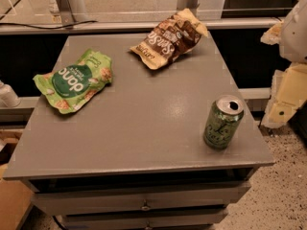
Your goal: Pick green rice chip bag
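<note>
The green rice chip bag lies flat on the left side of the grey table. It is light green with a dark green round logo and white lettering. My gripper shows as cream-coloured parts under the white arm at the right edge of the view. It is beyond the table's right side, far from the bag, and nothing is seen in it.
A brown-and-cream snack bag lies at the back of the table, towards the right. An open green drink can stands upright near the front right corner. Drawers sit below the tabletop. A white object is at the left edge.
</note>
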Robot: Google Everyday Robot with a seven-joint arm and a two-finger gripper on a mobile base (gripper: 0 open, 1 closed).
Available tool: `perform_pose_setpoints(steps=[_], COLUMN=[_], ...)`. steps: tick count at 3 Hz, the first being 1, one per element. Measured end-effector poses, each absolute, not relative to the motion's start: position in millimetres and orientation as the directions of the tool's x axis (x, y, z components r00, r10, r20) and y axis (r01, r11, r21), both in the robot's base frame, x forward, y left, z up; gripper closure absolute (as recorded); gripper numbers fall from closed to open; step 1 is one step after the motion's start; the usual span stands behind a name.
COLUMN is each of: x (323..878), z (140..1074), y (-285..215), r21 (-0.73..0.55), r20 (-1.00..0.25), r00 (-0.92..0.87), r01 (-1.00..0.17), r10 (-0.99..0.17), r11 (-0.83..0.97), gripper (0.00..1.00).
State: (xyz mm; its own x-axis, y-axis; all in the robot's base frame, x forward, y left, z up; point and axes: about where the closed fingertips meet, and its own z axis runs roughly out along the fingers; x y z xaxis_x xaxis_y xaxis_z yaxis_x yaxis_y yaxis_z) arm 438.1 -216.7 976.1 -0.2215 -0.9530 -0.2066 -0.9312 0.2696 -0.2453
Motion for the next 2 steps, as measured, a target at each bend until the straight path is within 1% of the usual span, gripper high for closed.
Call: perform_pose_setpoints(steps=[1,2], x=[438,444], z=[976,972], y=[-217,-205], r21=[-0.246,-0.253], r20=[-0.207,-0.228], r00=[-0.221,-0.173], r01=[-0.931,-0.940], r10=[-0.953,-0.958], r11=[0.270,0.230], gripper=[0.00,0.00])
